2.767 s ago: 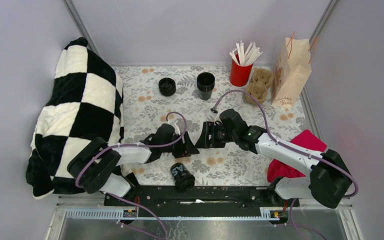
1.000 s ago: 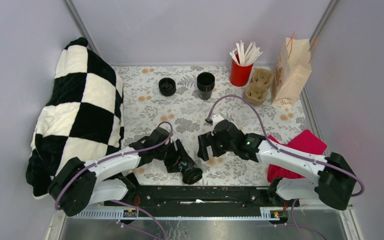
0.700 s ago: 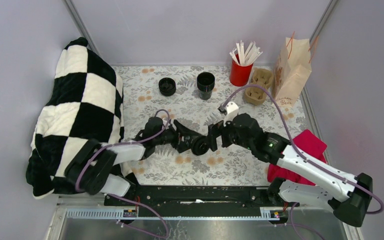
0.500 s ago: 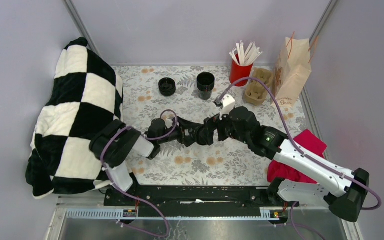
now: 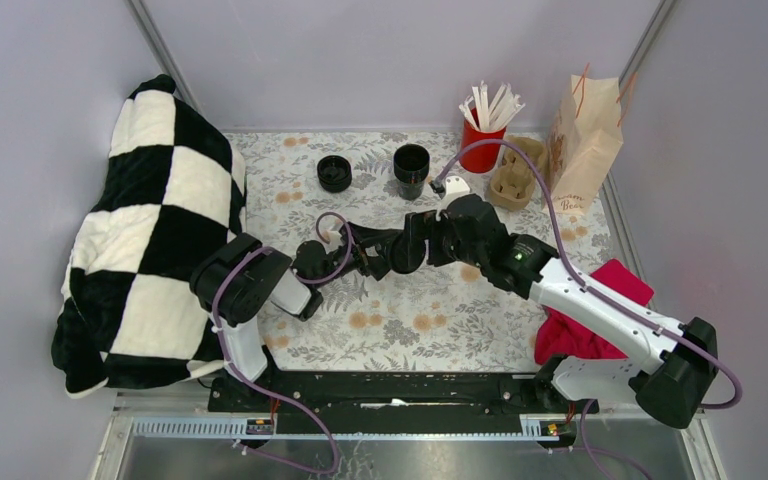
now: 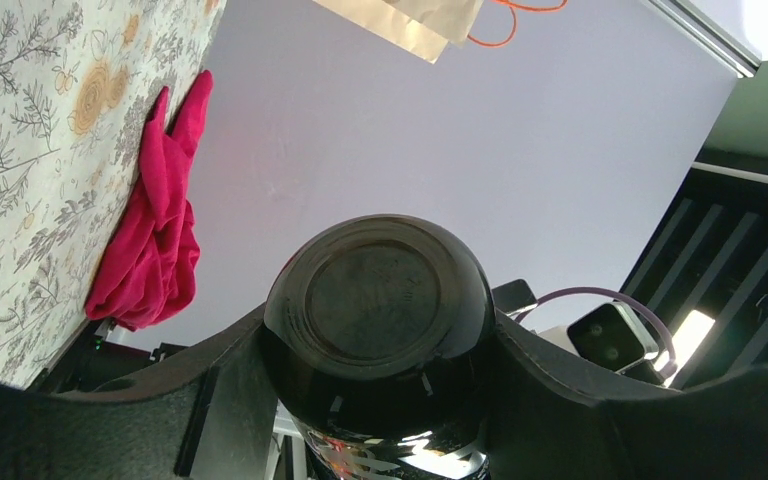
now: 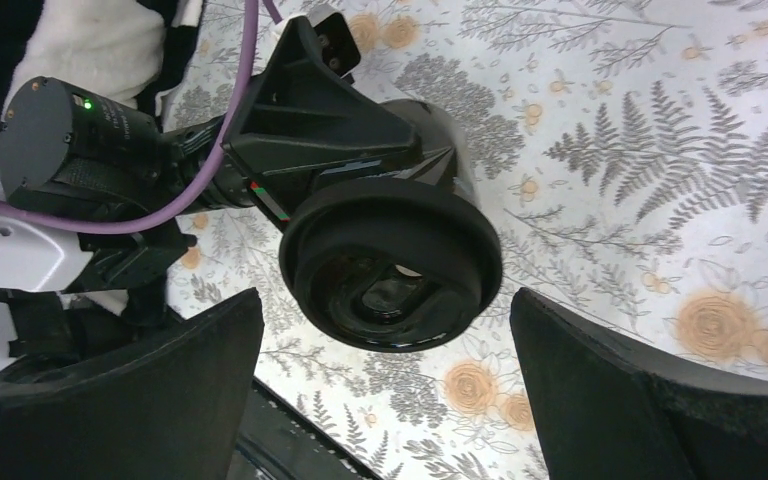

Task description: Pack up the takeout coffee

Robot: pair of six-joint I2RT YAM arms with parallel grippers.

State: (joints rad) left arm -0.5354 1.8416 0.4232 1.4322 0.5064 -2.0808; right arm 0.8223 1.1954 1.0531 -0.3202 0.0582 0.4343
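Note:
The takeout coffee (image 5: 397, 256), a small black cup with a black lid, hangs on its side above the middle of the flowered table. My left gripper (image 5: 375, 258) is shut on its body. The left wrist view shows the cup's round bottom (image 6: 380, 300) wedged between both fingers. My right gripper (image 5: 422, 243) faces the cup from the right and stands open. In the right wrist view the lid (image 7: 390, 262) points at the camera, just beyond the two wide-apart fingertips (image 7: 210, 380), which do not touch it.
At the back stand an open black cup (image 5: 411, 168), a low black cup (image 5: 334, 173), a red cup of white sticks (image 5: 481, 145), a brown pulp carrier (image 5: 516, 170) and the paper bag (image 5: 582, 145). A red cloth (image 5: 590, 310) lies right, a checkered blanket (image 5: 155, 230) left.
My left gripper took the cup from near the front edge, lifted it and carried it to the middle. The right gripper swung up and back to face the lid.

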